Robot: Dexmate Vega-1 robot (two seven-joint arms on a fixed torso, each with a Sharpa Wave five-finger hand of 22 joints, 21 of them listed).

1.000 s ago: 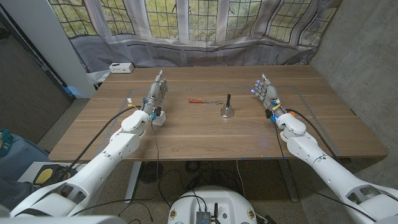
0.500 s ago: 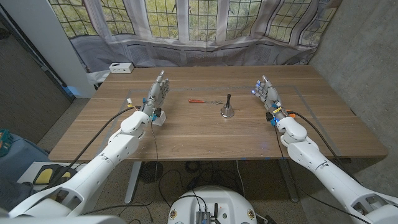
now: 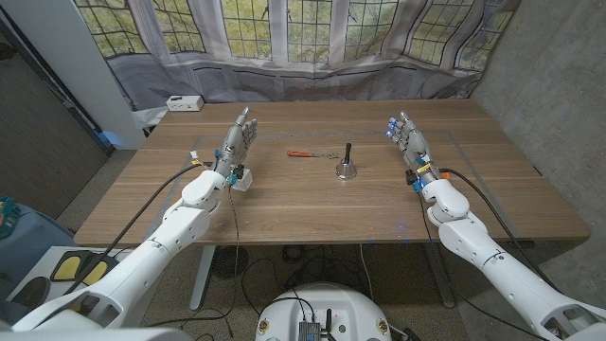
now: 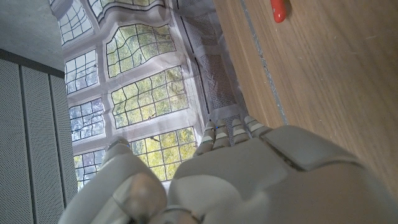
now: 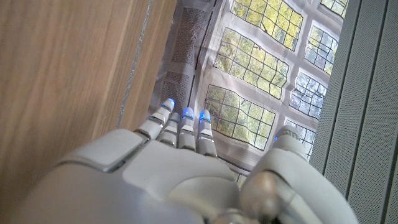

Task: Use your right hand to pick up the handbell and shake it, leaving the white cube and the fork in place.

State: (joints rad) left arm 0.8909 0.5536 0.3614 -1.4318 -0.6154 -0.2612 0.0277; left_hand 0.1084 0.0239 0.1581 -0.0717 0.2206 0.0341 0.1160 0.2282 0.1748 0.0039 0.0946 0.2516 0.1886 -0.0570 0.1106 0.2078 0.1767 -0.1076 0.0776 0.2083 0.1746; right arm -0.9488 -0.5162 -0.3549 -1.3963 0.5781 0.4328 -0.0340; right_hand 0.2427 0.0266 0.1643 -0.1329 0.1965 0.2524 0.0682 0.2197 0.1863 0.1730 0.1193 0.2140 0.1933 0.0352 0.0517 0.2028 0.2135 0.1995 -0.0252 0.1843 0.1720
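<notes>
The handbell [image 3: 347, 163] stood upright near the middle of the table [image 3: 312, 213], its dark handle pointing straight up from a small shiny metal skirt. The right hand [image 3: 407, 138] stood well apart from it, toward the table's right side, fingers extended and apart and nothing in it; in the right wrist view the fingers [image 5: 181, 127] reached out straight with lit blue tips. The left hand [image 3: 239, 142] stood in the same manner on the other side of the table, released and empty.

Judging by its look, the bell was a small, rigid thing, light for its size but weighted low in the metal skirt, so it should stand steady until touched and tip easily if knocked at the top of the handle. The polished skirt looked slippery and flared, a poor place to grip, and holding it would deaden the ring. The slim handle was the sensible place to take hold, pinched about its middle or upper part between thumb and fingers, firmly enough that it would not swing loose when shaken.

The fork [image 3: 308, 153], with its red handle, lay just beside the bell on the side toward the left hand, and the white cube [image 3: 242, 182] sat near the left wrist; an approach from the right would keep well away from both.
</notes>
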